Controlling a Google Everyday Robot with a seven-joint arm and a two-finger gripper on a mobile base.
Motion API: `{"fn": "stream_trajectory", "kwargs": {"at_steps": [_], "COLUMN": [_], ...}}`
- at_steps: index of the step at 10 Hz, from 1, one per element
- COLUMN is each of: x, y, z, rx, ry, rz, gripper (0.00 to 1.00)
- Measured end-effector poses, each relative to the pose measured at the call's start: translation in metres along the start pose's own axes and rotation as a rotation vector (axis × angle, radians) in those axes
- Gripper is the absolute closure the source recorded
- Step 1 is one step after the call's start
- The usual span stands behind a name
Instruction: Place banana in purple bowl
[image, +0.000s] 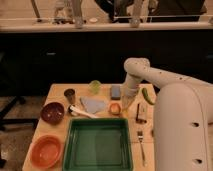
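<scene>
Since the gripper (123, 105) hangs near the orange fruit (115, 108), can't tell its fingers' state, it might hold something else, not the banana.

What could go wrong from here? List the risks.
1. The end effector is raised near the orange fruit, can't tell its fingers' state, so it may hold something other than the banana, which I cannot make out.
2. The purple bowl sits across the table; the carry passes the white utensil and blue cloth.

The pincer (123, 105) hangs raised near the orange fruit (115, 108), well apart from the purple bowl (52, 112)
</scene>
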Motion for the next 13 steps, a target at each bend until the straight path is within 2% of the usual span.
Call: {"fn": "stream_trajectory", "kwargs": {"at_steps": [9,13], "x": [-0.01,-0.033], "y": [-0.029,-0.039], "z": [-0.037,-0.052], "rx": [0.087,0.109], "ry": [0.043,0.053], "rz": [-0.049,-0.09], "gripper": [1.0,1.0]}}
